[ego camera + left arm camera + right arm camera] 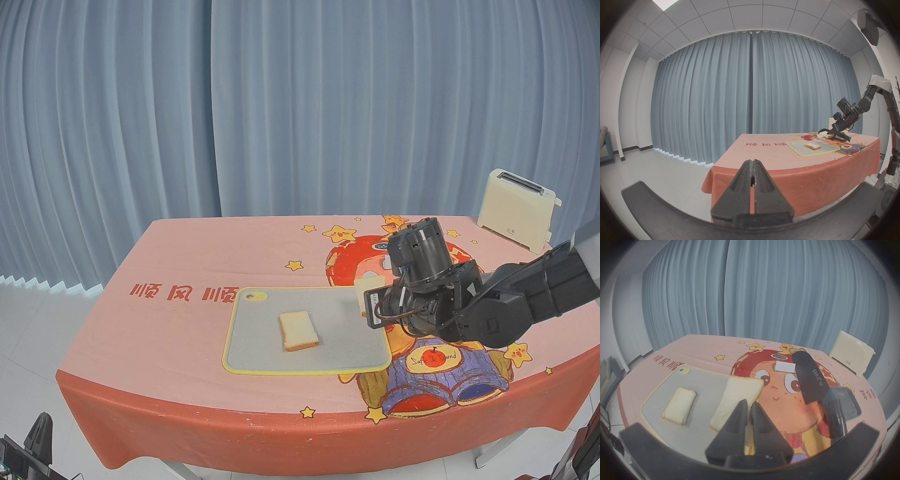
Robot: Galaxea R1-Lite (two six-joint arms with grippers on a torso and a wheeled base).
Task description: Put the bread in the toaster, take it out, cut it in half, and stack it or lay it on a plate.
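One half slice of bread [298, 330] [679, 405] lies flat on the grey cutting board [337, 350] [703, 433]. My right gripper [367, 307] [749, 410] is shut on the other bread half [368, 286] [737, 396], holding it tilted just above the board's right edge. The cream toaster [515, 209] [851, 353] stands at the table's far right corner. My left gripper [753, 175] is shut on nothing, low and well off the table's left side.
A black knife [812, 380] lies on the tablecloth right of the board, its handle on a dark tray [847, 399]. A small white block [785, 366] sits just left of its blade. The left third of the table [187, 262] is bare cloth.
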